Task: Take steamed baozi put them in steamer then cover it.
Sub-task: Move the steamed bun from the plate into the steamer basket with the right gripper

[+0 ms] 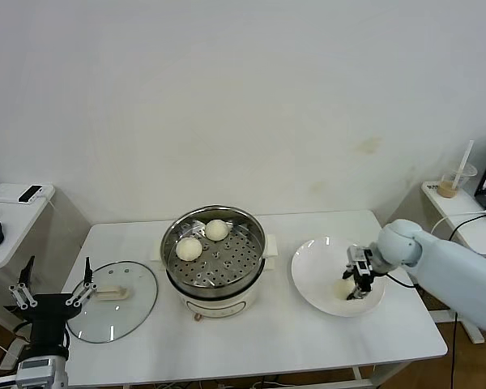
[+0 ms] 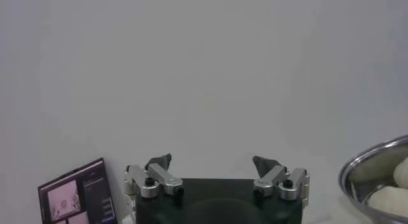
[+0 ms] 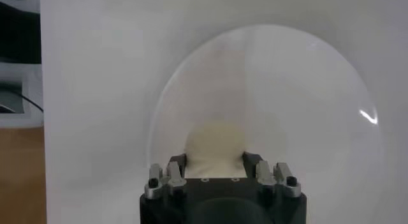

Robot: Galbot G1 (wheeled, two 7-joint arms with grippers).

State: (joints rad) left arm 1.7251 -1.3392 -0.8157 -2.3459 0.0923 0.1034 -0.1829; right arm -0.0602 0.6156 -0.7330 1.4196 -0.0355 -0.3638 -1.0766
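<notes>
Head view: two steamed baozi (image 1: pixel 202 240) sat on the perforated tray of the steamer (image 1: pixel 215 259), mid-table. The cover (image 1: pixel 113 300) lay flat beside it, on my left. My right gripper (image 1: pixel 358 285) was down in the white plate (image 1: pixel 320 271), clenched on a third baozi (image 1: pixel 344 288). My left gripper (image 1: pixel 53 296) hung at the table's left edge, jaws spread.

Left wrist view: fingers (image 2: pixel 159 163) wide apart, nothing between; steamer rim (image 2: pixel 370 168) nearby.

Right wrist view: fingers (image 3: pixel 177 163) pressed against both sides of the baozi (image 3: pixel 213 145), on the plate (image 3: pixel 306 104).
</notes>
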